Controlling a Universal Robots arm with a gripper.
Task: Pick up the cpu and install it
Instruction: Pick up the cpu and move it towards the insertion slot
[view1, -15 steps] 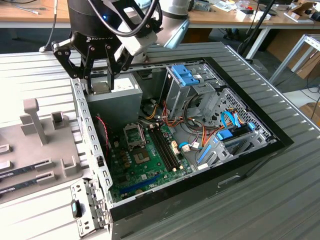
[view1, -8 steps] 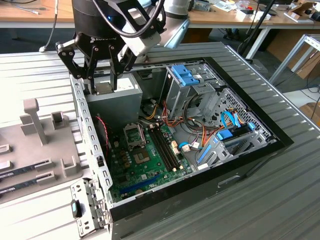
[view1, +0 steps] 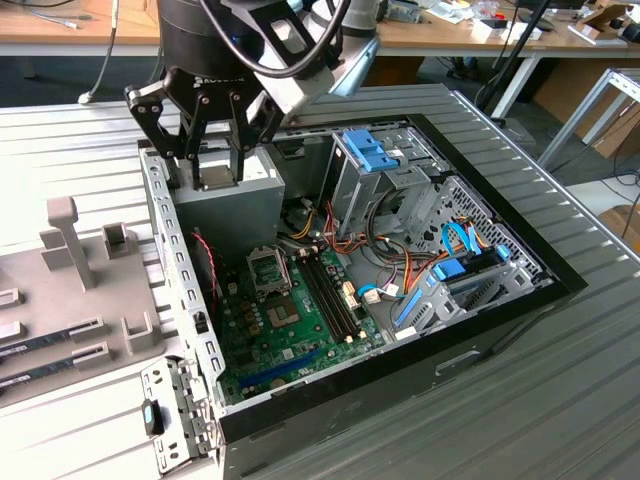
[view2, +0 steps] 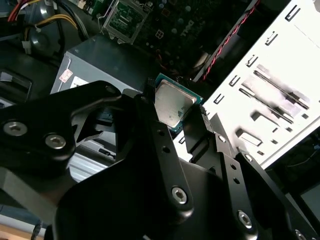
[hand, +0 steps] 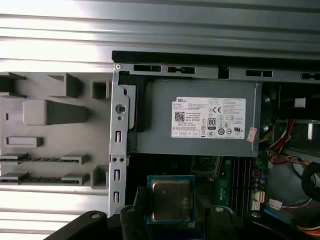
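Observation:
The cpu (view2: 172, 104), a small square chip with a silvery metal top and a thin green rim, sits between the black fingers of my gripper (view2: 175, 107), which is shut on it. In the first wrist view the cpu (hand: 171, 200) hangs over the edge of the green motherboard (hand: 227, 180). In the exterior view my gripper (view1: 215, 172) hovers above the grey power supply (view1: 225, 215) at the far corner of the open computer case. The metal-framed socket (view1: 268, 266) lies lower on the motherboard (view1: 290, 325), apart from the gripper. It also shows in the second wrist view as the socket (view2: 125, 20).
A grey fixture (view1: 70, 250) with memory sticks (view1: 55, 340) lies at the exterior view's left, outside the case wall (view1: 175, 290). Inside the case are a blue-topped drive cage (view1: 370, 150), coloured cable bundles (view1: 400, 265) and black memory slots (view1: 330, 295).

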